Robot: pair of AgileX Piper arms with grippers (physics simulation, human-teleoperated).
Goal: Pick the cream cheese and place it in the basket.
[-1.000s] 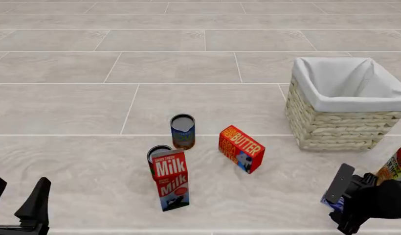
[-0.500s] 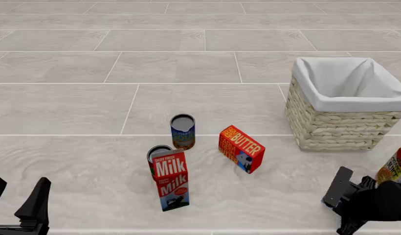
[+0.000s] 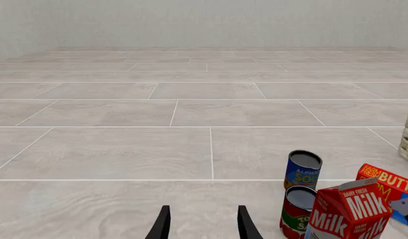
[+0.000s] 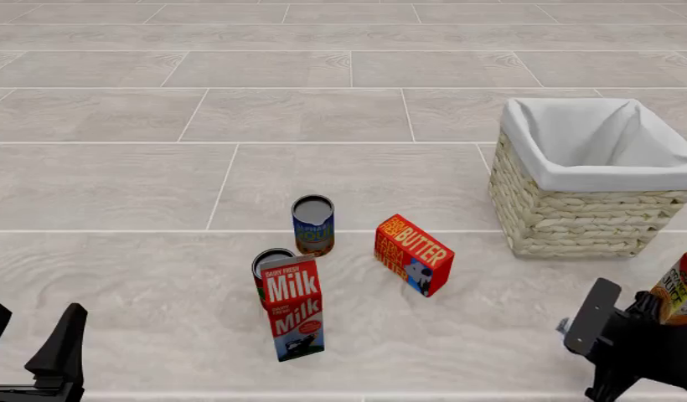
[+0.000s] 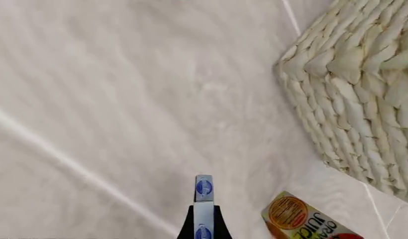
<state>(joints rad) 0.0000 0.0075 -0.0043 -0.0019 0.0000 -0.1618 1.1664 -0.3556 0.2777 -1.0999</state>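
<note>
A: Right gripper (image 5: 203,224) has its fingers clamped on the cream cheese (image 5: 203,194), a thin pale box seen edge-on, blue oval logos along it!
B: And it's sticking out past the fingertips, up off the floor (image 5: 111,89).
A: Juice carton (image 5: 310,221) just beside, basket (image 4: 590,209) near, ahead on the right, its white-lined top open.
B: Bare tiles stretch ahead of the left gripper (image 3: 202,226), fingers spread, holding nothing. Milk carton (image 4: 293,306), butter box (image 4: 413,253) and two cans (image 4: 313,224) stand mid-floor.

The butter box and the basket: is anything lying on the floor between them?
No. In the front view the tiles between the butter box and the basket are bare; the orange juice carton stands nearer the camera.
</note>
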